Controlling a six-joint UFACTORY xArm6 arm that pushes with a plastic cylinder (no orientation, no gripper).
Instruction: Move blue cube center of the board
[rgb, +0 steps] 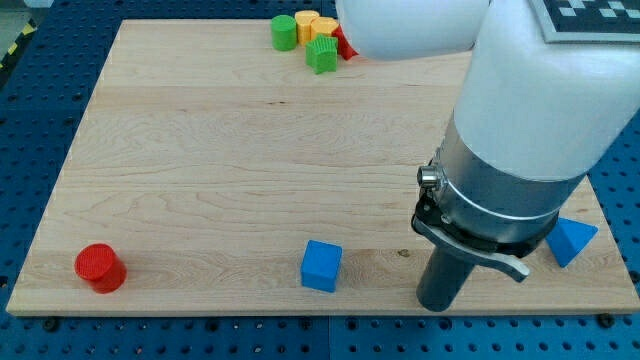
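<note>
A pale wooden board (250, 150) lies on a blue perforated table (40, 110), filling most of the camera view. The white robot arm (540, 90) comes in from the far right, and its straight dark rod ends in the tip (438, 306), which sits near the board's near edge — right of the middle. The arm carries no gripper, only this rod, so there is nothing to spread or pinch.

The blue plastic cube (321, 265) rests near the near edge, left of the tip and apart from it, with bare wood between the two. A blue triangular block (571, 240) lies at the near right, partly hidden behind the arm's grey collar. A red cylinder (99, 267) stands alone in the near left corner.

At the far edge sits a tight cluster — a green cylinder (284, 31), a yellow block (316, 24), a green ridged block (322, 55) and a red block (345, 44) half hidden by the arm.
</note>
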